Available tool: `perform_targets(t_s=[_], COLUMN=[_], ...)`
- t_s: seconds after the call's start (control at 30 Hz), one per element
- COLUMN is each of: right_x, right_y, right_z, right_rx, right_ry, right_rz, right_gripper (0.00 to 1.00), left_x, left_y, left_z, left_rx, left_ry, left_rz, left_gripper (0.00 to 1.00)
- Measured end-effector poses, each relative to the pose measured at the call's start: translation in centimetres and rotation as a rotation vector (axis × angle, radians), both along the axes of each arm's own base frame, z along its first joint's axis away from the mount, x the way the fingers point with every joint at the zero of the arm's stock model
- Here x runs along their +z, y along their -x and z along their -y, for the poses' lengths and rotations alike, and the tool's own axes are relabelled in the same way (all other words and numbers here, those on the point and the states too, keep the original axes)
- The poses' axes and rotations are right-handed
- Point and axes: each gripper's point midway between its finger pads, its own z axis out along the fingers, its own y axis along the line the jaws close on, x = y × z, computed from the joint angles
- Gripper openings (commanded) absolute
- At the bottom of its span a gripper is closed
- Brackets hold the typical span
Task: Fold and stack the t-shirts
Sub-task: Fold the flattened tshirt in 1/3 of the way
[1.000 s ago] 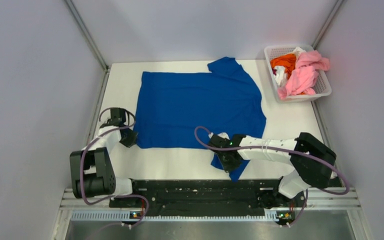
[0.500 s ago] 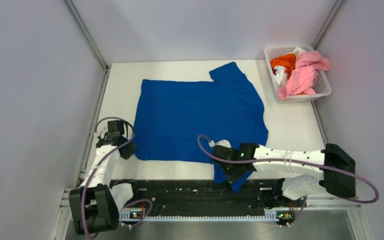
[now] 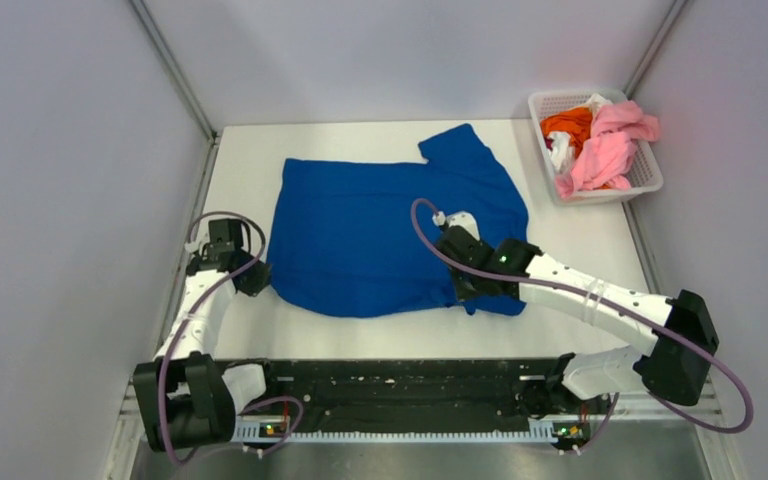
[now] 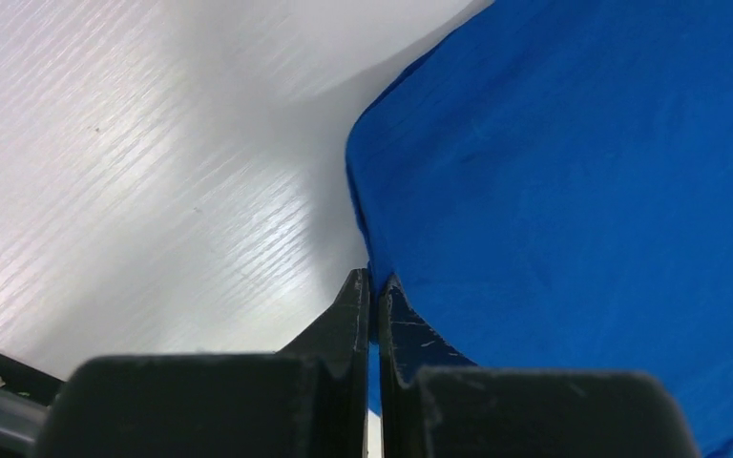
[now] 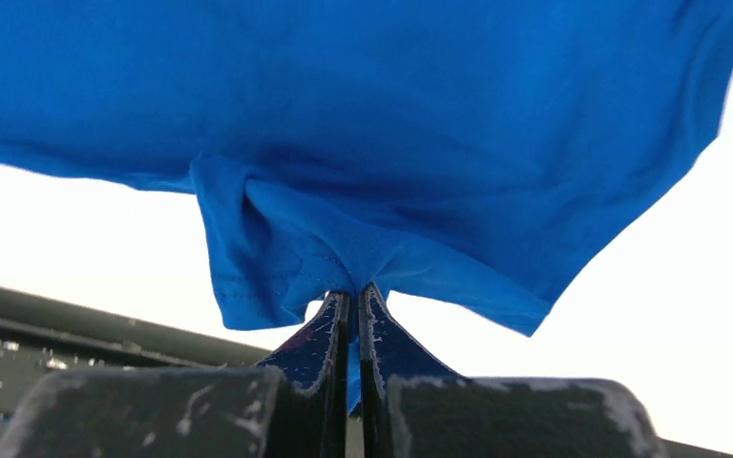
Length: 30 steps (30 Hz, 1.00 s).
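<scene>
Now your left gripper point(image 3: 255, 279) pinches the blue shirt point(image 3: 360, 230) at its edge, and your right gripper point(image 3: 471, 291) holds a bunched bit up over the tabletop point(image 3: 580, 255).

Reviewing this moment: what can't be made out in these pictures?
- Top view: the right gripper fingertips, hidden under its own wrist.
- Top view: how many garments fill the basket; they overlap in a heap.
- All views: the blue t-shirt underside, facing the table.
- Left wrist view: how deep the left gripper bites the cloth; its fingers cover it.

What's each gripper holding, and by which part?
Both pinch the royal blue cloth t-shirt: left gripper its near left corner, right gripper its near sleeve.
</scene>
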Motion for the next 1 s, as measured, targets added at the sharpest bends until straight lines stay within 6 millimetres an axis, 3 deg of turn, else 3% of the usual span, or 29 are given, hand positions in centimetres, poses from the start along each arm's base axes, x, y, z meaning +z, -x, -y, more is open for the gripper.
perform_targets(t_s=[0.43,0.63,0.83,0.9,0.93,1.0], right_x=[3.4,2.9,1.0,0.1,-0.4,-1.5], right_y=[-8.3,-11.5,-15.5,-16.9,-17.6,-19.0], right_z=[2.9,2.8,3.3,3.8,4.1,4.6], right_rx=[-0.050,-0.005,0.005,0.007,0.010,0.016], right_ry=[0.022,0.054,0.091,0.107,0.117,0.140], right_rz=[0.146,0.145,0.131,0.121,0.117,0.110], right_gripper=[0.00,0.00,0.00,0.06,0.21,0.33], left_x=[2.5,1.9,1.4,1.0,0.7,0.2], left_y=[-5.9,-8.9,-12.3,-13.6,-14.1,-15.1], left_z=[-0.6,-0.6,-1.0,-1.2,-1.2,-1.4], left_rx=[-0.004,-0.014,-0.017,-0.018,-0.019,-0.017], left_ry=[0.015,0.037,0.043,0.047,0.047,0.047], left_rz=[0.024,-0.005,-0.010,-0.016,-0.021,-0.029], left_gripper=[0.00,0.00,0.00,0.13,0.28,0.55])
